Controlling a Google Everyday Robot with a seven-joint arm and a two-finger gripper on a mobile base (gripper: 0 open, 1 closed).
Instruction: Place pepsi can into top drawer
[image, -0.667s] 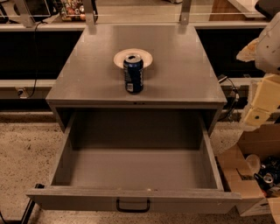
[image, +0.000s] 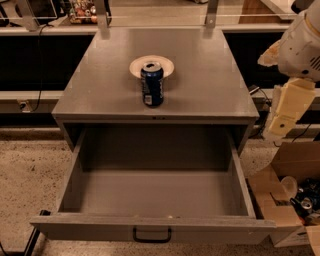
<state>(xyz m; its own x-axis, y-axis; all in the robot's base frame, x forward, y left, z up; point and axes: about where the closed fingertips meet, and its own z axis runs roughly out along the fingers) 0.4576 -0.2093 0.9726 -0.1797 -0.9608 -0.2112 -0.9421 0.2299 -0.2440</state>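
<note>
The pepsi can (image: 152, 84), dark blue with a silver top, stands upright on the grey cabinet top (image: 210, 90), near its front edge and just in front of a white bowl (image: 152, 65). The top drawer (image: 155, 195) is pulled fully out below it; it is grey, with a small black handle (image: 152, 235) centred on its front panel, and nothing shows inside. My gripper (image: 286, 109) hangs at the right edge of the view, beside the cabinet's right side, well apart from the can and holding nothing I can see.
An open cardboard box (image: 292, 200) with cups and cans stands on the speckled floor right of the drawer. Dark shelving and cables run behind the cabinet. Two metal posts (image: 102, 12) rise at the cabinet's back edge.
My arm at the right has shifted slightly to the left, toward the cabinet. The can, bowl and drawer have not moved.
</note>
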